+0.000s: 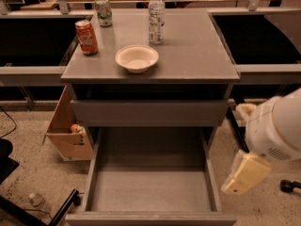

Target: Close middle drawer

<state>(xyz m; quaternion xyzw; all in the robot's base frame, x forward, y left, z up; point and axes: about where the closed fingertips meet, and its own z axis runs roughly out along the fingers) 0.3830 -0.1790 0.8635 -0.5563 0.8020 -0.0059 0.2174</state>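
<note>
Step in hand: approach judged under way, drawer not yet contacted. Gripper (pixel 245 174) held low at right, just beside middle drawer (pixel 150 188), outside its right wall; gripper open. Next move judged: gripper to be brought round ahead of drawer, drawer then pushed straight inward. Drawer seen pulled far out below upper front (pixel 149 112): wide, shallow, matte grey, handleless, empty inside

Speckled floor (pixel 28 173), cardboard box (pixel 63 126) left, dim light.
</note>
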